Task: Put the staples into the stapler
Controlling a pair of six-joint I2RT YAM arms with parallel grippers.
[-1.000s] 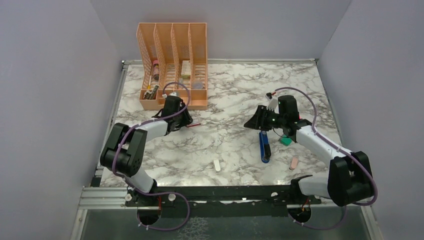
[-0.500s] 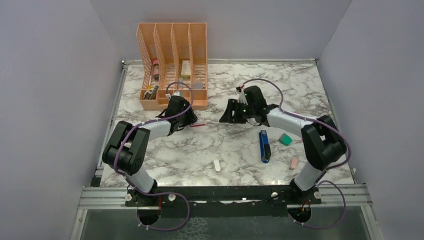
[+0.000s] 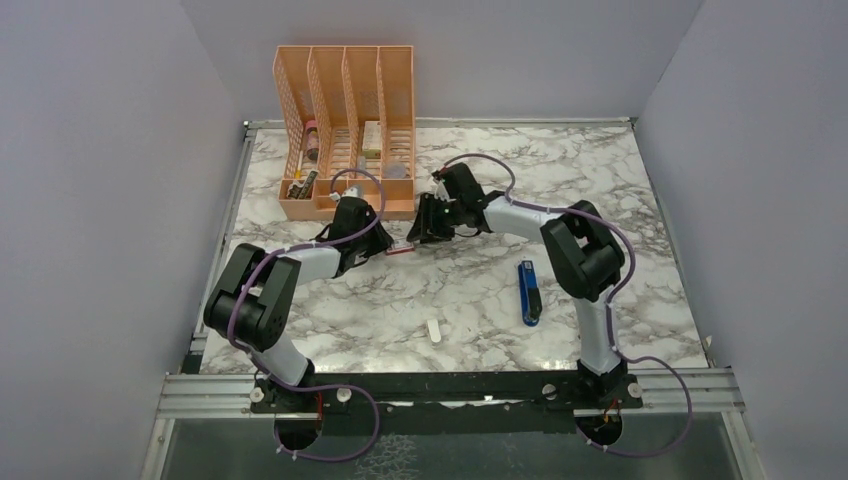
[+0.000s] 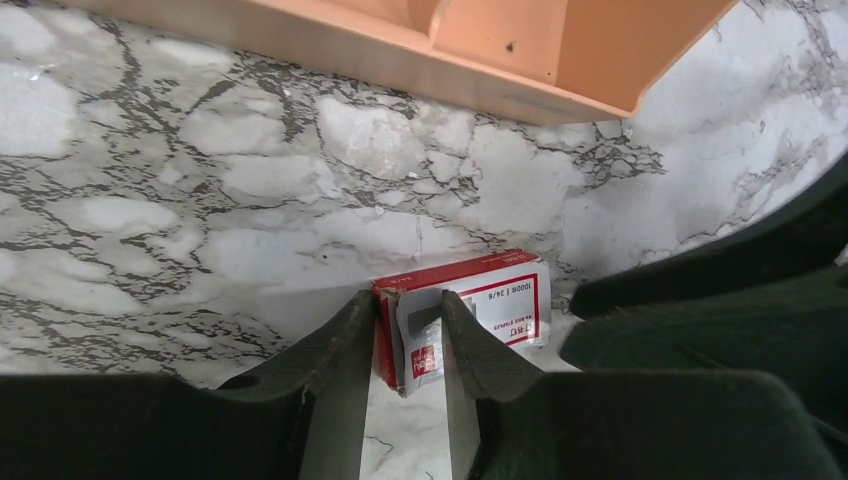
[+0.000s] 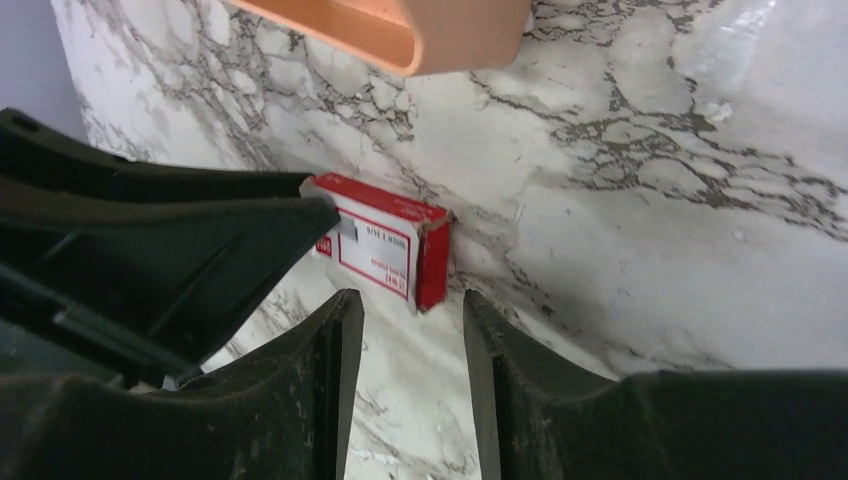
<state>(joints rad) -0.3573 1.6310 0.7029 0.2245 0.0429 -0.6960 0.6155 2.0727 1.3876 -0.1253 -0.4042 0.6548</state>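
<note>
The staples are a small red box with a white label (image 3: 400, 248) (image 4: 500, 300) (image 5: 385, 245), standing on its long narrow side on the marble just in front of the orange organizer. My left gripper (image 3: 385, 243) (image 4: 408, 318) has its jaws closed on the box's left end, where a flap stands open. My right gripper (image 3: 418, 232) (image 5: 410, 305) is open, and its fingertips stop just short of the box's right end with nothing between them. The blue and black stapler (image 3: 528, 292) lies by itself on the right of the table, away from both grippers.
The orange four-slot file organizer (image 3: 345, 130) stands at the back left, close behind the box, and holds several small items. A small white piece (image 3: 433, 330) lies near the front centre. Grey walls close in the table on three sides.
The right arm has swung left across the table, from above the stapler to the right end of the staples box. The left jaws widened, then narrowed onto the box's left end.
</note>
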